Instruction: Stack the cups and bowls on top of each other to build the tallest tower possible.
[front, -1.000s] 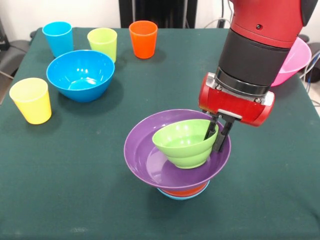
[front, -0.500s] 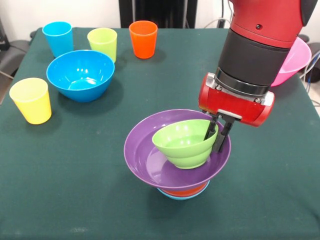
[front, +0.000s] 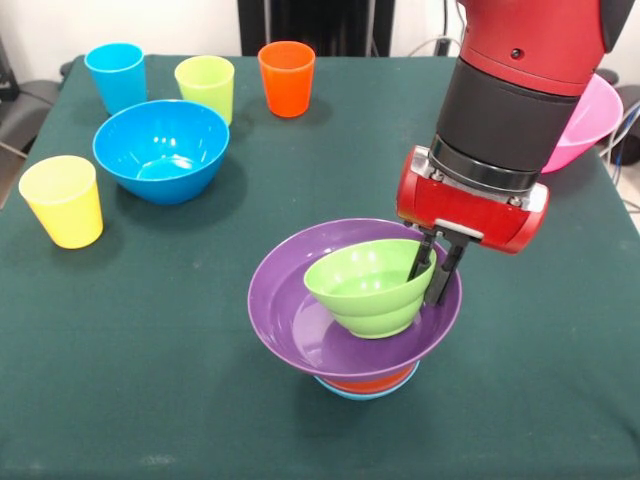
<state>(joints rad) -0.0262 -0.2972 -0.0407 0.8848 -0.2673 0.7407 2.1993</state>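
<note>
The tower stands at the table's near middle: a light-blue bowl (front: 347, 392) lowest, an orange bowl (front: 372, 381) on it, then the wide purple bowl (front: 285, 300). A small green bowl (front: 365, 290) sits tilted inside the purple one. My gripper (front: 432, 272) is shut on the green bowl's right rim, one finger inside and one outside. The blue cup (front: 116, 75), lime green cup (front: 205, 87) and orange cup (front: 286, 77) stand upright in a row at the far left. The yellow cup (front: 63, 200) stands at the left. The deep blue bowl (front: 160, 150) sits upright near them.
The large pink bowl (front: 592, 125) sits at the far right, partly hidden behind my arm (front: 510, 90). The table has a dark green cloth (front: 150, 350). Its edges show at the left and right.
</note>
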